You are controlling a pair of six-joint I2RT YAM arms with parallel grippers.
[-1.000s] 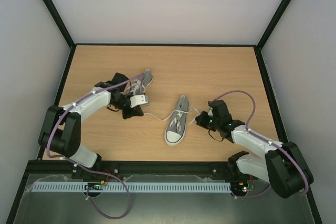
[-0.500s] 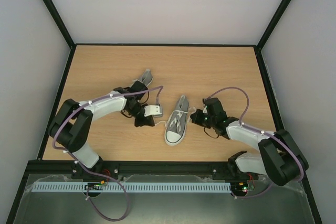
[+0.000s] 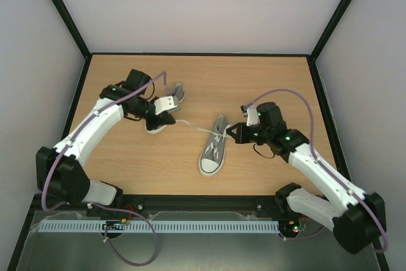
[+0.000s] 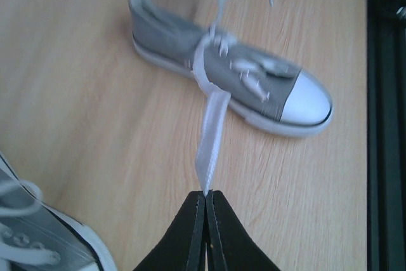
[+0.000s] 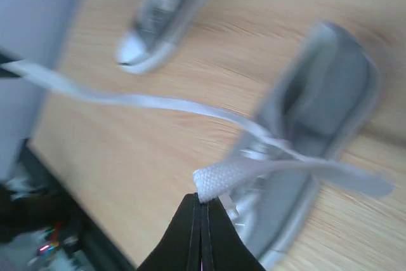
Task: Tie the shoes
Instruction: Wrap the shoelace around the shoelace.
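The grey sneaker (image 3: pixel 214 152) lies in the middle of the wooden table (image 3: pixel 266 80), its toe toward the arms. The left gripper (image 4: pixel 207 195) is closed tight on the left lace (image 4: pixel 211 125), which runs slack from the shoe. The right gripper (image 5: pixel 202 202) is also closed, pinching the right lace (image 5: pixel 254 168). The second sneaker (image 3: pixel 179 92) lies far left, beside the left gripper.

This is a robotics lab test cell. Plain white panels (image 3: pixel 203 4) in a black frame (image 3: pixel 64 11) enclose a wood-grain table (image 3: pixel 254 80). A slotted cable duct (image 3: pixel 190 226) runs along the front.
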